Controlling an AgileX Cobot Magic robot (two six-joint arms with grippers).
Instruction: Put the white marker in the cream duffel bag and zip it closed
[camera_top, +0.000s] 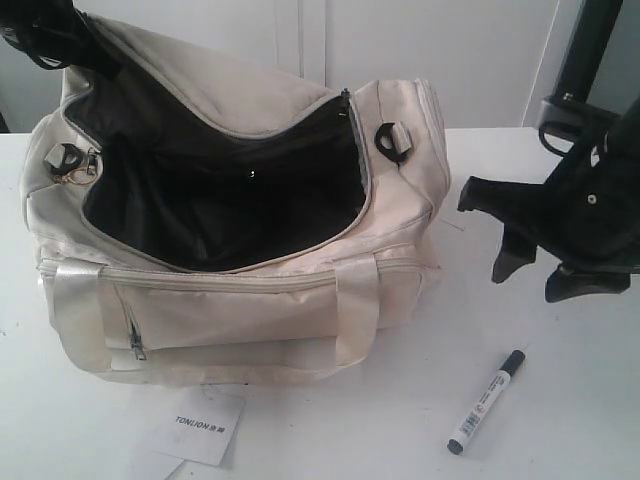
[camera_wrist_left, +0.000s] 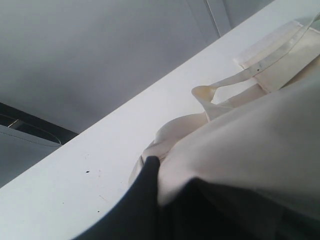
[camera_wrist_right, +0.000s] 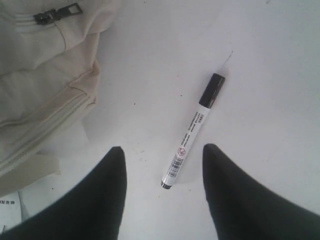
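Observation:
The cream duffel bag (camera_top: 250, 320) lies on the white table, its top zipper open and the dark lining showing. The bag's top flap is lifted at the far left, where my left gripper (camera_top: 45, 35) is shut on the rim. In the left wrist view one dark finger (camera_wrist_left: 150, 167) presses against the cream fabric (camera_wrist_left: 260, 135). The white marker (camera_top: 487, 402) lies on the table right of the bag, black cap pointing away. My right gripper (camera_top: 527, 283) hovers above it, open. In the right wrist view the marker (camera_wrist_right: 192, 132) lies between and just beyond that gripper's (camera_wrist_right: 163, 149) spread tips.
A white paper tag (camera_top: 205, 425) printed "TONLION" lies in front of the bag. The bag's front pocket zipper (camera_top: 135, 335) is shut. A black buckle (camera_top: 390, 140) sits at the bag's right end. The bag's side (camera_wrist_right: 45, 75) lies close to the marker.

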